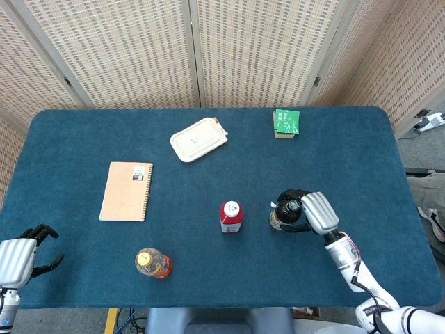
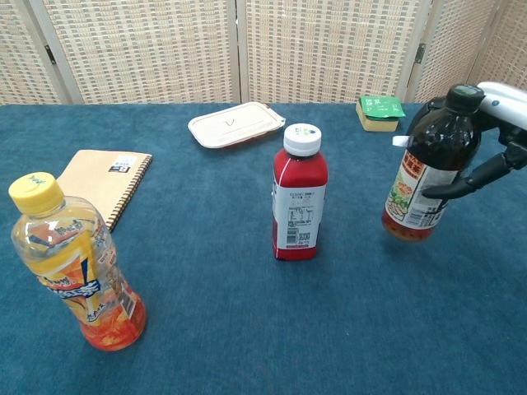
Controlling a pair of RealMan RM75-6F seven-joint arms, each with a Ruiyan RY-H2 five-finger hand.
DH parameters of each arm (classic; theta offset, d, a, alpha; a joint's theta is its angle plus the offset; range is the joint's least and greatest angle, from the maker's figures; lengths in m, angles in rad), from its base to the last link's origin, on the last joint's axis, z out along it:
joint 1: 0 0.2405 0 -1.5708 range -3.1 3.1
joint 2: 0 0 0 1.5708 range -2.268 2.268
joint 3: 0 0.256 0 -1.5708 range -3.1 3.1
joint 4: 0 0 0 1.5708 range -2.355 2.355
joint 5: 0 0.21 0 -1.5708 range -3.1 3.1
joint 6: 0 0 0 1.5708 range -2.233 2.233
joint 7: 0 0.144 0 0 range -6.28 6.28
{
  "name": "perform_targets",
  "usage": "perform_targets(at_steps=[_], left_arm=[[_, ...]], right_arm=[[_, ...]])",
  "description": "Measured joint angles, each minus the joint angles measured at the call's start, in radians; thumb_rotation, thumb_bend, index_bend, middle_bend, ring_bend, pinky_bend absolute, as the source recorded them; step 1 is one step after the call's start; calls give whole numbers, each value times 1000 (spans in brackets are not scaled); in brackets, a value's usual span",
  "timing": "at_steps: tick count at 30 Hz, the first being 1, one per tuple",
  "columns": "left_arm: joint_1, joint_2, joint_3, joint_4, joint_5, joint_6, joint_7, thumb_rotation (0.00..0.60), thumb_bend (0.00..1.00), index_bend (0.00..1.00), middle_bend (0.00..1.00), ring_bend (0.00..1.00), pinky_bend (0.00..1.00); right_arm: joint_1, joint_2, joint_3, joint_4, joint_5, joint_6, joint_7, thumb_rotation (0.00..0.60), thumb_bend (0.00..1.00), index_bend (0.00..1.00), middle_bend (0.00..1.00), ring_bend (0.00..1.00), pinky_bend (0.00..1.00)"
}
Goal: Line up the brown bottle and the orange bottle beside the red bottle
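Note:
The red bottle [image 1: 231, 216] [image 2: 300, 193] stands upright near the table's middle, white cap on top. To its right my right hand [image 1: 314, 213] [image 2: 495, 140] grips the brown bottle [image 1: 284, 212] [image 2: 429, 167], upright with a black cap, a short gap away from the red one. The orange bottle [image 1: 152, 263] [image 2: 76, 266], yellow-capped, stands alone at the front left. My left hand [image 1: 22, 255] hangs open off the table's front left corner, holding nothing; the chest view does not show it.
A spiral notebook [image 1: 126, 191] [image 2: 100, 179] lies at the left. A white lidded tray [image 1: 199, 139] [image 2: 235, 124] sits at the back middle, and a small green box [image 1: 286, 122] [image 2: 379, 111] at the back right. The blue table [image 1: 361, 160] is backed by wicker screens.

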Motion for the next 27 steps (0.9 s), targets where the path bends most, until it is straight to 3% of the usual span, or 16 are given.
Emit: perform_targets(at_steps=[27], left_arm=[[1, 3, 0, -1, -2, 0, -3, 600, 181, 446, 381, 419, 668]], right_arm=[[56, -89, -7, 55, 50, -73, -31, 600, 97, 473, 532, 498, 607]])
